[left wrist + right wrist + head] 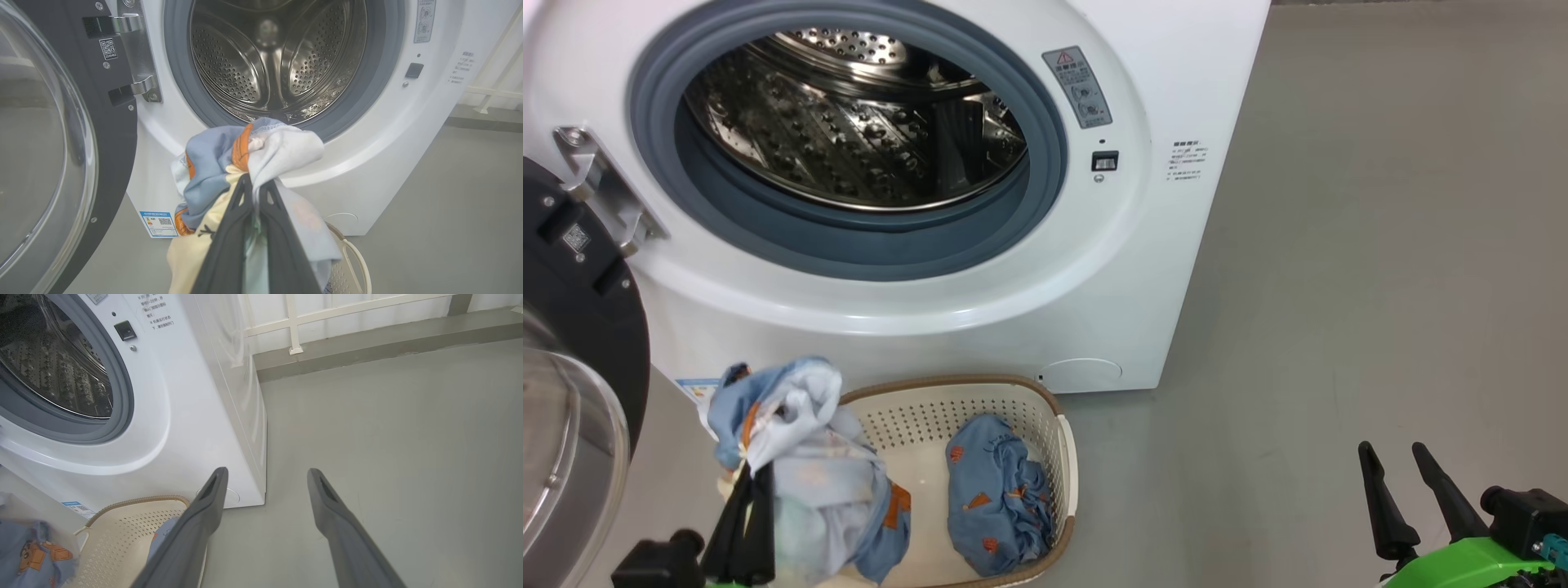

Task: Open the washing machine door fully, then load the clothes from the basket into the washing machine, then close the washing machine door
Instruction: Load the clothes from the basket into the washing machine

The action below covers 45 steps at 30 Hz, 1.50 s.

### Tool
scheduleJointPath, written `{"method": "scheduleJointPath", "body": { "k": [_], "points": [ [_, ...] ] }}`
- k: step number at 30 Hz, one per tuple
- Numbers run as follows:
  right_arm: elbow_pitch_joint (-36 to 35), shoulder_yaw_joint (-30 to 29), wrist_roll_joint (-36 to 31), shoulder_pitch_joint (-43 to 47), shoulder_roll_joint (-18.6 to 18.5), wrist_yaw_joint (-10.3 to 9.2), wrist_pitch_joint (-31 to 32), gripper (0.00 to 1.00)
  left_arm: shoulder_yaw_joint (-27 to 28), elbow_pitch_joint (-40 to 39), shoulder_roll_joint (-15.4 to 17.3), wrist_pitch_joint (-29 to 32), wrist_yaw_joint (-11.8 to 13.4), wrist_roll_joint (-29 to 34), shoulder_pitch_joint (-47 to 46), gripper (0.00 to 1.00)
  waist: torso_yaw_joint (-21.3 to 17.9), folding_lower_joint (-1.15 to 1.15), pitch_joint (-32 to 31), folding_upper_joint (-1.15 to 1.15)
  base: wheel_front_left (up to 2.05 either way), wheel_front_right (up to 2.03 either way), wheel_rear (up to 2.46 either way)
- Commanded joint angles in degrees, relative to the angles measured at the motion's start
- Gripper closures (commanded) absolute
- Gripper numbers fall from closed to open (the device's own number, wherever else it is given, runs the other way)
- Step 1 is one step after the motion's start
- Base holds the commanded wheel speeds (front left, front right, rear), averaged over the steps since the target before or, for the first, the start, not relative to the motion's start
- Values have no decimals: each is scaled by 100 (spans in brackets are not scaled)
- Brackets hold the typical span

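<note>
The washing machine (1013,310) has its round mouth facing the robot. The washing machine door (580,327) is swung wide open to the left, with its glass bowl (564,457) sticking out. One basket (980,390) sits on the floor (1339,286) just in front, one long side facing the machine. The left gripper (256,183) is pinched tight on one bundle of clothes (220,163), held above the basket and hanging down long-ways. One blue piece (996,498) with orange prints lies in the basket. The right gripper (1392,451) is spread wide and holds nothing, off to the right over the floor. A grey label (1078,86) shows a warning triangle. A blue sticker (159,223) and a door sticker (108,48) each show a square code, but the writing is too small to read
</note>
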Motion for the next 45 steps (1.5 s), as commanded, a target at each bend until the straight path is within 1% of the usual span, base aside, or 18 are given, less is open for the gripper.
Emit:
{"method": "scheduleJointPath", "body": {
  "k": [1,6,14,18,24,30,31,39,45],
  "points": [
    [-143,139,-59,-68,-91,16,-44,0,182,-129,47,-60,-14,-5,-330,100,-2,0,38,0,0,0,0],
    [-156,161,-65,-154,-65,16,-44,0,68,-10,97,-60,-15,-55,-812,100,-15,0,190,0,0,0,0],
    [-183,206,-64,-447,-28,16,-44,0,-160,338,349,-60,-15,-219,-1944,100,-80,0,614,0,0,0,0],
    [-206,217,-61,-584,-2,16,-44,0,-232,581,480,-60,-15,-244,-2528,100,-133,0,835,0,0,0,0],
    [-227,250,-58,-808,63,16,-44,0,-320,1073,572,-60,-15,-267,-3399,100,-232,0,1158,0,0,0,0],
    [-261,307,-56,-1060,134,16,-44,0,-445,1796,652,-60,-15,-285,-4302,100,-356,0,1518,0,0,0,0],
    [-261,307,-56,-1060,134,16,-44,0,-445,1796,652,-60,-15,-285,-4302,100,-356,0,1518,0,0,0,0],
    [-265,403,-33,-1357,229,16,-44,0,-566,3072,642,-60,-15,-343,-5328,100,-527,0,1917,0,0,0,0],
    [-292,433,-21,-1511,296,16,-44,0,-550,3982,647,-60,-15,-382,-5955,100,-627,0,2139,0,0,0,0]
  ]
}}
